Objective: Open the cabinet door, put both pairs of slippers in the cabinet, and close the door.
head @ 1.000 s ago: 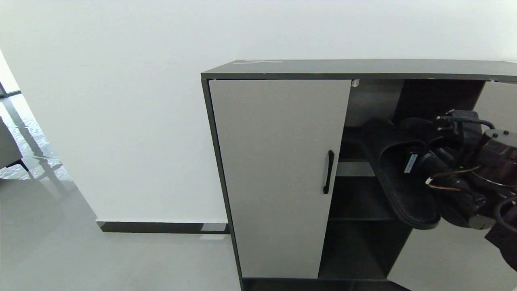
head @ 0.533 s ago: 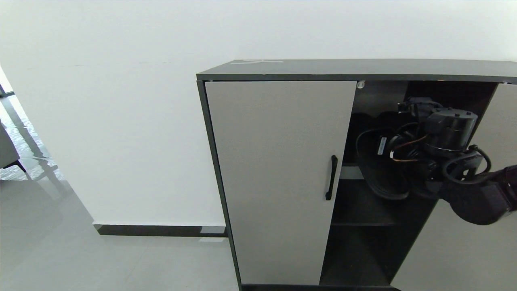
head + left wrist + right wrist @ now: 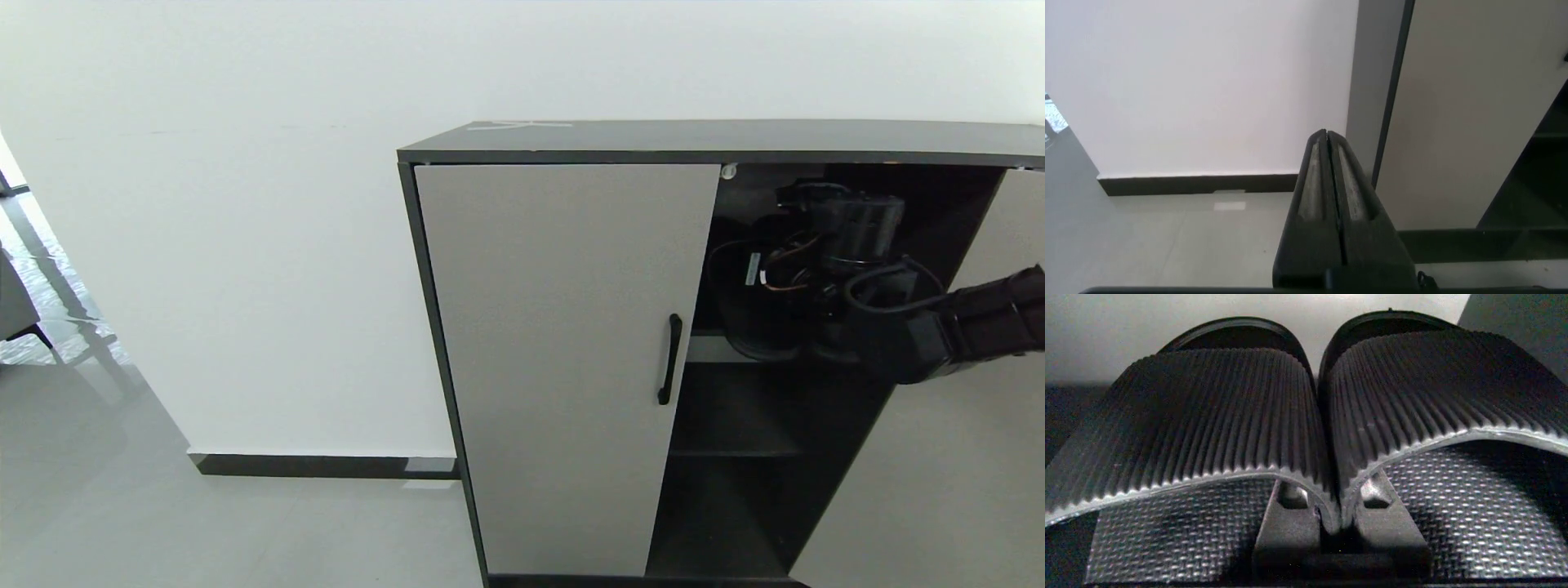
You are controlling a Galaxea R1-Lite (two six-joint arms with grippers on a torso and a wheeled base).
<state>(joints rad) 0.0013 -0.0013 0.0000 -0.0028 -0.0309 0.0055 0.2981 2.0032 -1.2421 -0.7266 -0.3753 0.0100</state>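
Slippers: a pair of black ribbed rubber slippers (image 3: 1208, 416) hangs side by side inside the top compartment of the cabinet, toes pointing in towards the back. From the front I see their dark soles (image 3: 747, 331) just above the shelf edge. I cannot tell whether they touch the shelf yet.

Right gripper: the right gripper (image 3: 1331, 502) is clenched on the two inner strap edges, pinching both slippers together, and the arm reaches in through the open side.

Left gripper: the left gripper (image 3: 1326, 143) has its fingers pressed flat together with nothing between them. It hangs low, outside the cabinet, near its closed side.

Cabinet: a dark grey cabinet (image 3: 735, 135) with pale grey doors. The right-hand door (image 3: 939, 490) is swung open. The left-hand door (image 3: 563, 359) is closed, its slim black handle (image 3: 669, 359) untouched.

Shelves: the upper shelf (image 3: 718, 347) is the one under the slippers. The lower shelf (image 3: 727, 449) sits in deep shadow.

Progress: the door is open and this pair looks almost delivered. It has yet to be set down and let go. Whether the other pair is already inside I cannot tell, since the interior is dark behind the arm. Closing the door is left.

Surroundings: a glossy grey floor (image 3: 163, 506) and a plain white wall (image 3: 245, 245) lie beside the cabinet.
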